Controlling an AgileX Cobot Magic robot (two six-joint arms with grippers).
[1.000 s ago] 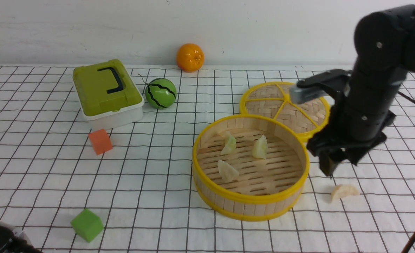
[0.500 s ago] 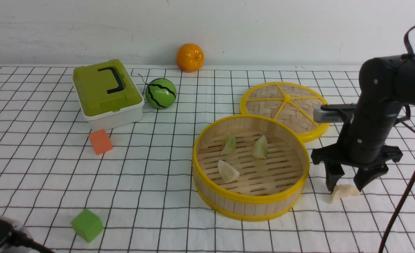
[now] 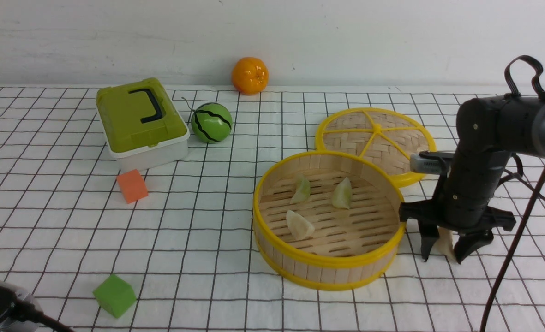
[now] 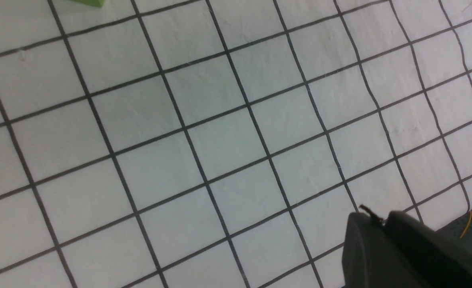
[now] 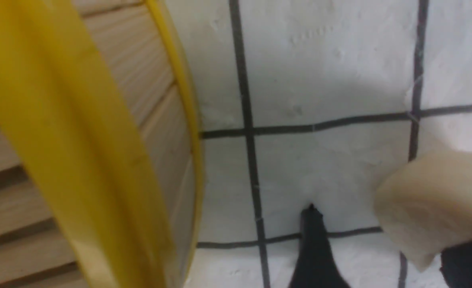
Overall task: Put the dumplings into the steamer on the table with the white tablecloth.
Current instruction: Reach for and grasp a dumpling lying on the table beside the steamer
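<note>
The steamer (image 3: 327,265) stands on the white tablecloth (image 3: 207,230) right of centre. It holds two pale green dumplings (image 3: 301,189) (image 3: 342,193) and a cream one (image 3: 299,224). Another cream dumpling (image 3: 445,240) stands on the cloth just right of the steamer, between the fingers of my right gripper (image 3: 442,256). In the right wrist view this dumpling (image 5: 431,200) touches one finger, a gap separates it from the other finger (image 5: 313,248), and the steamer wall (image 5: 60,132) is close beside. My left gripper (image 4: 379,220) hangs shut and empty over bare cloth.
The flat woven lid (image 3: 374,138) lies behind the steamer. A green box (image 3: 138,122), a watermelon ball (image 3: 211,122) and an orange (image 3: 249,75) sit at the back left. An orange cube (image 3: 132,186) and a green cube (image 3: 114,295) lie on the left.
My right arm has come down and its fingers now straddle the cream dumpling, standing a little narrower. The dumpling has tipped up and shifted toward the steamer. The left arm has barely moved.
</note>
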